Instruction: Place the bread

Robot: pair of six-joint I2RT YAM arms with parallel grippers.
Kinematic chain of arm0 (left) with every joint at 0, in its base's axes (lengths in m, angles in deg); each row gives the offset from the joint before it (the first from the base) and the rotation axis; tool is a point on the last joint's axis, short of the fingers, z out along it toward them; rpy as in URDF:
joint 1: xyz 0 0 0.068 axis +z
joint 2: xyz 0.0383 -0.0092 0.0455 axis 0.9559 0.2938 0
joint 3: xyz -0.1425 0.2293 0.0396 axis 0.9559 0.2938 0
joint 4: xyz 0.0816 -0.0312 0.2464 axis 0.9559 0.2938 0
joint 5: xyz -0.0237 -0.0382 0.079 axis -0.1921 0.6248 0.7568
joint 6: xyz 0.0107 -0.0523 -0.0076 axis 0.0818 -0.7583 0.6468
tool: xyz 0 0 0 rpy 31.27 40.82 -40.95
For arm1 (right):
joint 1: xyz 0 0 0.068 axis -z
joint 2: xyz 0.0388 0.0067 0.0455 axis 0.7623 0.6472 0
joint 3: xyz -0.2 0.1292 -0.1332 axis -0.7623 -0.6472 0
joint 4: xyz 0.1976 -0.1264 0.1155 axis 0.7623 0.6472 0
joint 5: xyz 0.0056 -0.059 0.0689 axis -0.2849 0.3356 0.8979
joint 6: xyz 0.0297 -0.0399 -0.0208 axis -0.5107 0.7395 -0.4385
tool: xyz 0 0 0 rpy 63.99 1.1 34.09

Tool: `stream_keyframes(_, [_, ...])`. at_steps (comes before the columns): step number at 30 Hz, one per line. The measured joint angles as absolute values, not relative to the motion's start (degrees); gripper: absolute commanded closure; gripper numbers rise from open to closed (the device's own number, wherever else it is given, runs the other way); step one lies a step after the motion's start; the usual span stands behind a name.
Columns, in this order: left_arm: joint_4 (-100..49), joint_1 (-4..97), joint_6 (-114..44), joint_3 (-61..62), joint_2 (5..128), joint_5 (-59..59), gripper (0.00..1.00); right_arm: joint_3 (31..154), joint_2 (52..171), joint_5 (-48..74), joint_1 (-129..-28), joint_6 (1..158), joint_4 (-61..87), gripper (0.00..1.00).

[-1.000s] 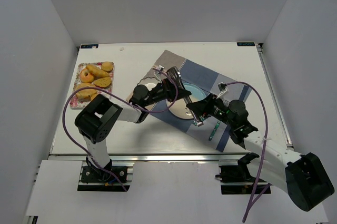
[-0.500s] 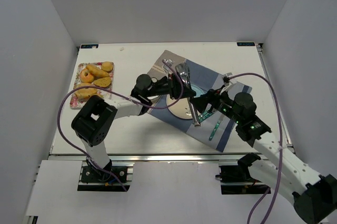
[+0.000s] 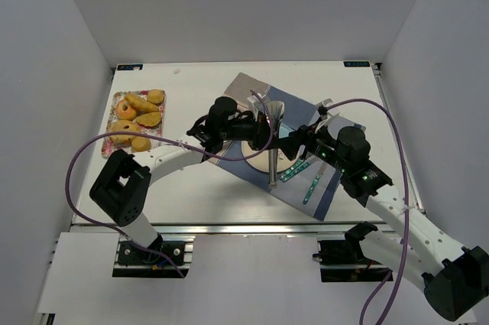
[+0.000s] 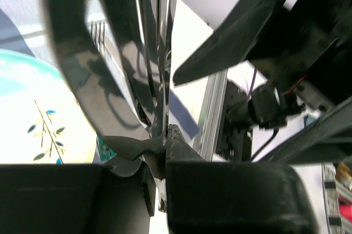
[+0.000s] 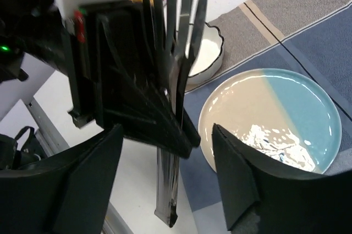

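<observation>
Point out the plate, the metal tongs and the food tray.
plate (image 5: pixel 302 113): right wrist view, on its blue half.
metal tongs (image 3: pixel 272 163): top external view, on the handle.
food tray (image 3: pixel 114 100): top external view, on the upper-left rim.

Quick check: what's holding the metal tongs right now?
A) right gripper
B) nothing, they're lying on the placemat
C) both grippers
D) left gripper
D: the left gripper is shut on the metal tongs, holding them off the mat, while the right gripper is open with a gap on either side of them.

Overhead camera looks down; close wrist cameras share the plate (image 5: pixel 275 118).
</observation>
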State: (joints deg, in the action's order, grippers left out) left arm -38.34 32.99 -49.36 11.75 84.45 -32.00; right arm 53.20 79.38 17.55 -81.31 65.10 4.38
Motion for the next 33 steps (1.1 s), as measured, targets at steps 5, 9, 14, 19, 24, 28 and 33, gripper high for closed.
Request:
stream_keyframes(5, [-36.2,33.0,-46.8,11.8,85.5,-35.8,1.0,52.9,79.9,16.8,-81.3,64.2,-0.4,0.34])
stream_keyframes(9, [-36.5,33.0,-45.6,11.9,85.4,-39.0,1.0,51.1,79.5,15.9,-81.3,63.7,-5.3,0.36])
stream_keyframes(14, [-37.7,32.9,-45.3,13.1,84.8,-42.3,1.0,50.4,80.3,16.0,-81.3,62.7,-7.4,0.41])
stream_keyframes(19, [-38.8,32.2,-45.3,13.1,84.4,-44.1,0.98,48.9,81.4,17.6,-81.3,60.4,-11.4,0.46])
stream_keyframes(24, [-39.4,31.7,-45.6,13.1,84.4,-45.6,0.97,48.6,83.4,19.8,-81.3,58.4,-14.0,0.59])
stream_keyframes(28, [-39.8,31.6,-46.0,13.1,84.4,-46.1,0.91,46.8,83.6,22.0,-81.3,55.9,-17.8,0.77])
stream_keyframes(33, [-40.1,31.7,-46.4,13.1,84.4,-48.0,0.56,45.6,82.8,22.8,-81.3,53.5,-19.9,1.0])
